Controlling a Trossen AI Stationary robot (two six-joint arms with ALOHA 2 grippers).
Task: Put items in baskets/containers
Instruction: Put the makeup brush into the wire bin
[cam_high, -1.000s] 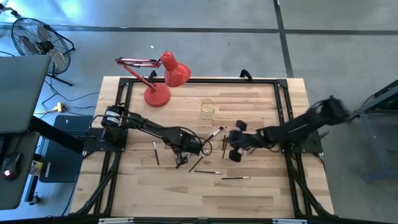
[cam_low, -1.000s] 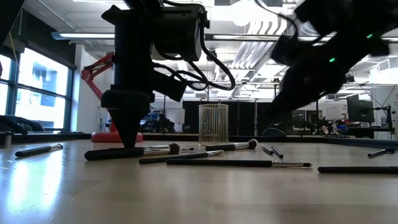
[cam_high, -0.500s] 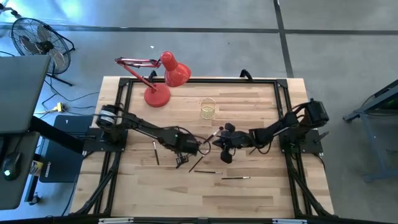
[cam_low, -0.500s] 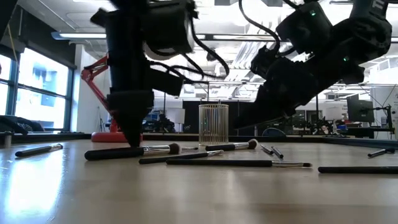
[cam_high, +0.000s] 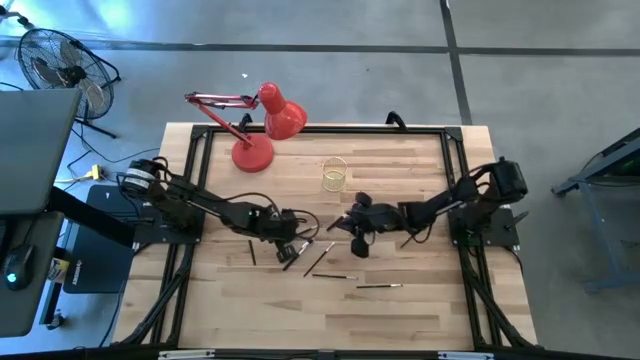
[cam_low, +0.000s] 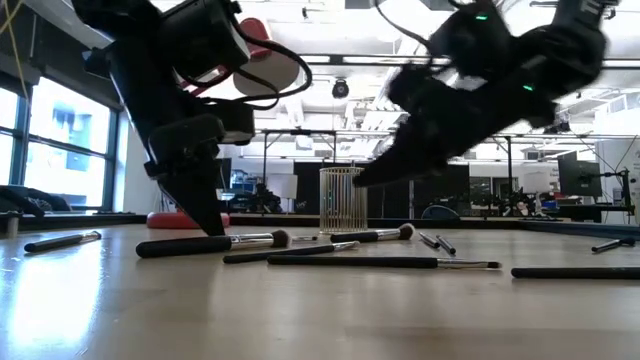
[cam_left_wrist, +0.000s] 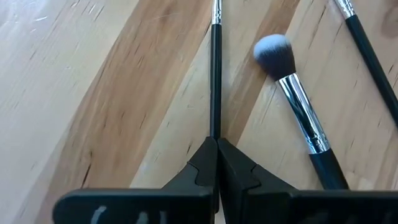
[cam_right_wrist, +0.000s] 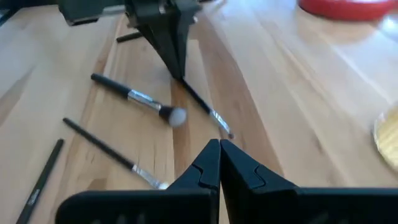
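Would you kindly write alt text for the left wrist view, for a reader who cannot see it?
The left hand, shut, pinches the end of a thin black-handled brush lying on the pale wooden table. Beside it lies a thicker brush with a silver ferrule and fluffy white-tipped bristles; another dark handle crosses the corner.

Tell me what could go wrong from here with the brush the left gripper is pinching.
1. The left gripper is shut on the very end of the thin black brush, so the long free part may swing or slip out when lifted.
2. The right gripper, shut and empty, hangs close to that brush's tip; the two arms could bump on the way to the gold wire basket.
3. The fluffy-tipped brush lies right beside the grip and could get knocked.
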